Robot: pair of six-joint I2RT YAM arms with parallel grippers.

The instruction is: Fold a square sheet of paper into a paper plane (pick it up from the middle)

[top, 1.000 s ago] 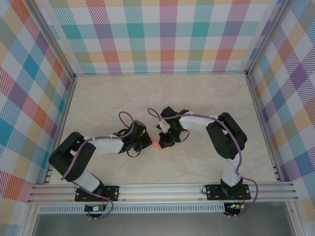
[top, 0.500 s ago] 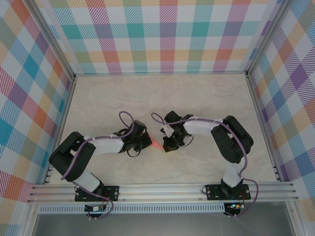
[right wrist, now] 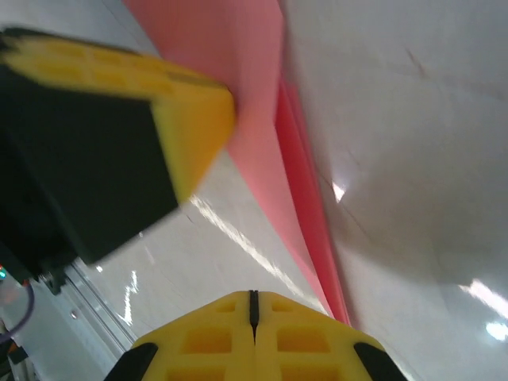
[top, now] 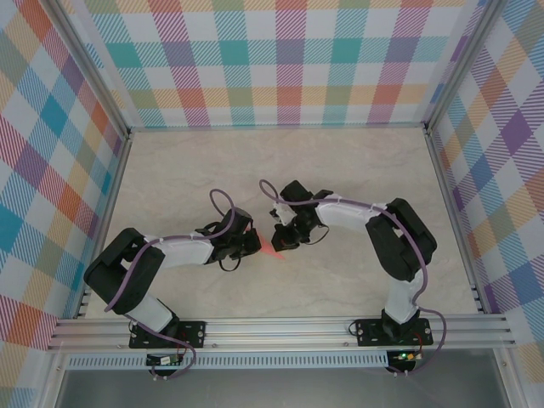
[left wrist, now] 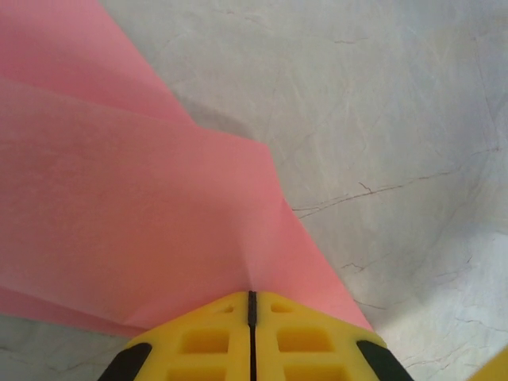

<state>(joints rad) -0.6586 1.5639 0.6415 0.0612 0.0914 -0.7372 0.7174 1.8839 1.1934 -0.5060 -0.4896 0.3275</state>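
The square sheet of paper (left wrist: 119, 198) is looking thin, matt and faintly fibrous, the table (right wrist: 413, 159) is gleaming smooth and stone-patterned with glossy highlights, and the left gripper (left wrist: 252, 317) and right gripper (right wrist: 254, 317) are showing matt yellow moulded plastic.

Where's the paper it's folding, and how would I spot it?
Look at the middle of the pale marble table, where the left arm and right arm meet. The paper sits between their tips, the only pink thing on the tabletop.

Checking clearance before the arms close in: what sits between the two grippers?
Only the folded pink paper, in the top view, between the left gripper and the right gripper; the left wrist view shows it reaching the left gripper's fingertips.
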